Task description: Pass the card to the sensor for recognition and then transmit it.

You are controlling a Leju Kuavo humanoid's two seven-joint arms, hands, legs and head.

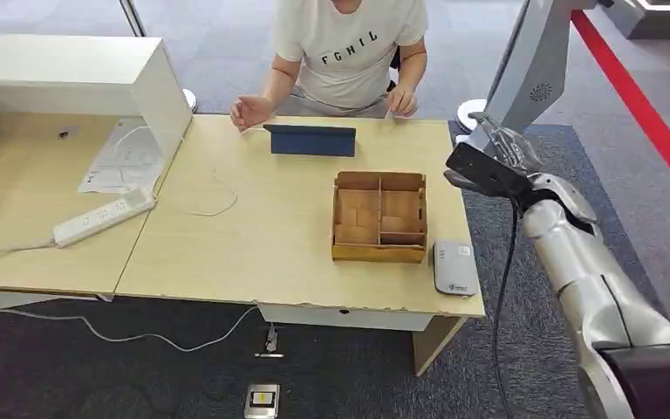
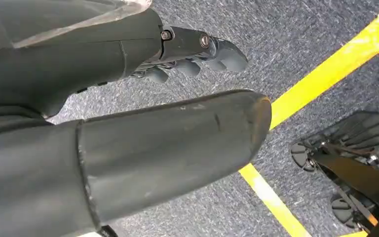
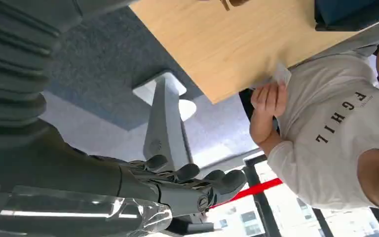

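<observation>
A person in a white T-shirt sits at the far side of the wooden table. That person's hand pinches a small white card at the table's far edge. The sensor, a flat grey-white device, lies at the table's front right corner. My right hand is raised beside the table's right edge, fingers spread and holding nothing. My left hand hangs over the carpet, its fingers apart and empty.
A wooden box with compartments stands left of the sensor, and a dark blue tablet case lies behind it. A power strip, papers and a white cabinet occupy the left. A silver stand rises behind my right hand.
</observation>
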